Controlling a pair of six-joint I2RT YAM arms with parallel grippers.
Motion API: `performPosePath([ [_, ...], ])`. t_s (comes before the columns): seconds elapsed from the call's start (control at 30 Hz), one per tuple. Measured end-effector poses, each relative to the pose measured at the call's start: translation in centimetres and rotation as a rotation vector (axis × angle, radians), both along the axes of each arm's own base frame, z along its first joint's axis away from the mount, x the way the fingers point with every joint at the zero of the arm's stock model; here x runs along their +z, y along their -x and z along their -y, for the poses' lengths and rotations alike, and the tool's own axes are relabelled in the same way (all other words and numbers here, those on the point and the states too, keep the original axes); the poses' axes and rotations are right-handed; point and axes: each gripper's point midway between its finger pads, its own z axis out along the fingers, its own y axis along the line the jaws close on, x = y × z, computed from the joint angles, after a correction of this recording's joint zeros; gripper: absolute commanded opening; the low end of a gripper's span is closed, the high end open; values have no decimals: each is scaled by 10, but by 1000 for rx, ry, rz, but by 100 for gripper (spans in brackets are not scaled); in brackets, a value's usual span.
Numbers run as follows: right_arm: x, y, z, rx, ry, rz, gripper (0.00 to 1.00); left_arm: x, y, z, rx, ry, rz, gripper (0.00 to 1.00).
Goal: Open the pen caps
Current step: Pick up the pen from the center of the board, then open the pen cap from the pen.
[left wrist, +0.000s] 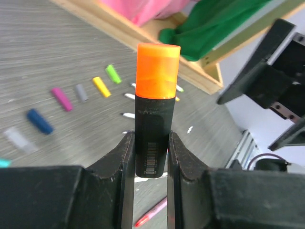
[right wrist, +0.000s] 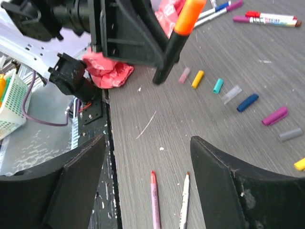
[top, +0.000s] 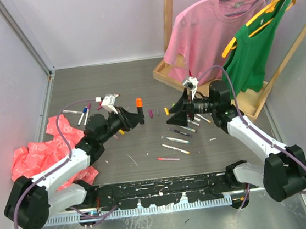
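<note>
My left gripper (top: 134,118) (left wrist: 151,152) is shut on the black barrel of a thick marker (left wrist: 152,129), which points up and away above the table. Its orange cap (top: 139,101) (left wrist: 158,71) is still on. My right gripper (top: 177,107) (right wrist: 147,162) stands open and empty, facing the marker (right wrist: 178,33) from a short gap. Loose pen caps lie in a row between the arms: blue (left wrist: 39,120), magenta (left wrist: 62,98), yellow (left wrist: 101,86), teal (right wrist: 218,85) and others. Uncapped pens (top: 175,139) (right wrist: 155,200) lie below the right gripper.
More pens (top: 78,111) (right wrist: 264,19) lie at the left, beside a crumpled red plastic bag (top: 41,155). A wooden clothes rack (top: 165,74) with a pink shirt (top: 204,31) and a green top (top: 254,53) stands behind the right arm. A white basket (right wrist: 12,105) sits off the table's near edge.
</note>
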Motion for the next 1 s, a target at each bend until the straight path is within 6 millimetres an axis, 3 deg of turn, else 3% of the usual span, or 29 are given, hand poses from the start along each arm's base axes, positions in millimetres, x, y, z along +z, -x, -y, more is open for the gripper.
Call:
performPosePath([
  [0.13,12,1,-1,-5,-46,69,78,14,20,28,0,72,60,0],
  [0.37,15,1,-2,-15,-49,177,78,26,33,59,115,158,68,0],
  [0.53,6,-4,-2,-42,-4,208,78,20,29,72,249,160,2,0],
  [0.77,-10,-12,-4,-93,56,186,75,37,22,78,398,218,-53,0],
  [1.0,-23,-7,-15,-72,86,148,71,16,16,88,447,179,-102,0],
])
